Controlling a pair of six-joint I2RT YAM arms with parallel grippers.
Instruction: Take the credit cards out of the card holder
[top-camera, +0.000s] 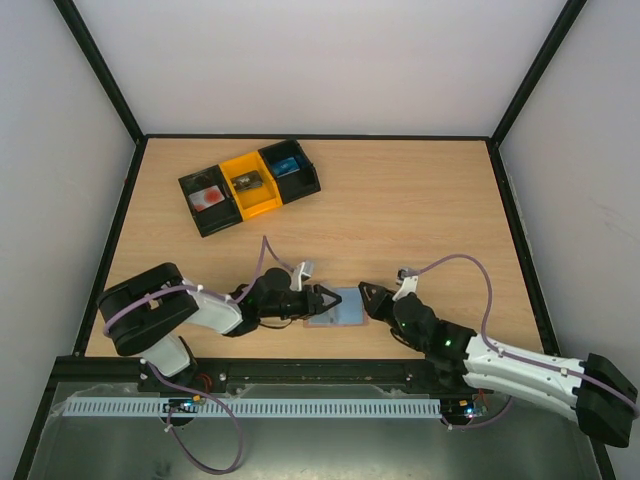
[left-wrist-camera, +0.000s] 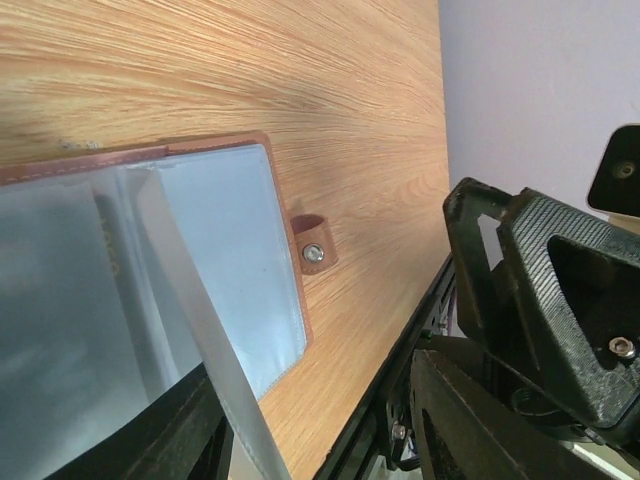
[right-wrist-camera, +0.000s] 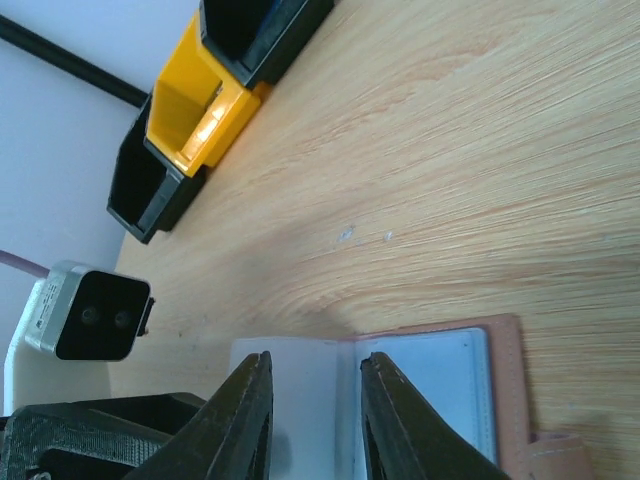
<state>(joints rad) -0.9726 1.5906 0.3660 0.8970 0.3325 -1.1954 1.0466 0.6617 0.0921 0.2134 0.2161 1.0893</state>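
The card holder (top-camera: 338, 310) lies open and flat on the table near the front edge, between my two grippers. It has a brown rim, pale clear sleeves (left-wrist-camera: 230, 240) and a snap tab (left-wrist-camera: 313, 252). One sleeve leaf (left-wrist-camera: 190, 300) stands up on edge and runs past my left gripper's near finger. My left gripper (top-camera: 328, 298) (left-wrist-camera: 320, 430) is over the holder's left edge, jaws apart, with part of the holder between them. My right gripper (top-camera: 366, 298) (right-wrist-camera: 315, 365) hovers over the holder (right-wrist-camera: 430, 370) from the right, its fingers slightly apart above the right edge. The credit cards are hidden.
Three bins stand in a row at the back left: black (top-camera: 208, 200), yellow (top-camera: 250, 183) and black (top-camera: 291, 166). The yellow bin (right-wrist-camera: 190, 100) also shows in the right wrist view. The table's black front rail (left-wrist-camera: 400, 370) runs just beside the holder.
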